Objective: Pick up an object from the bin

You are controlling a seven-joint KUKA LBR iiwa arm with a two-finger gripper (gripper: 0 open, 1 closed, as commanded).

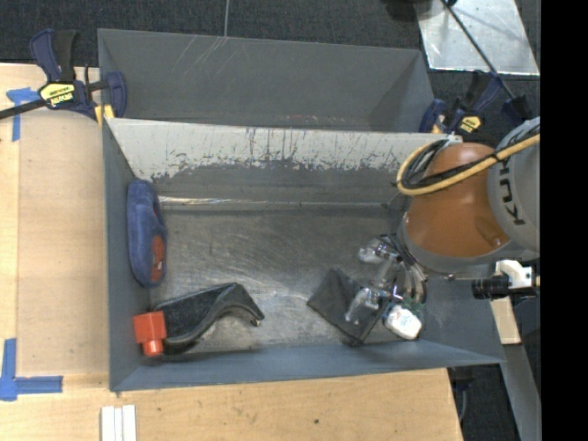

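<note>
My gripper [370, 281] hangs low in the bin's front right part, below the arm's orange cover. It is open, one fingertip [374, 252] farther back and the other [361, 311] nearer the front. A dark grey flat piece [335, 301] lies on the floor right beside and partly under the front fingertip. I cannot tell whether they touch. A small white thing [403, 322] lies just right of the gripper, against the bin's sloping right wall.
A black curved handle with an orange end [188, 318] lies at the front left. A blue oblong thing with a red patch [145, 232] rests along the left wall. Bare floor stretches between these and the gripper.
</note>
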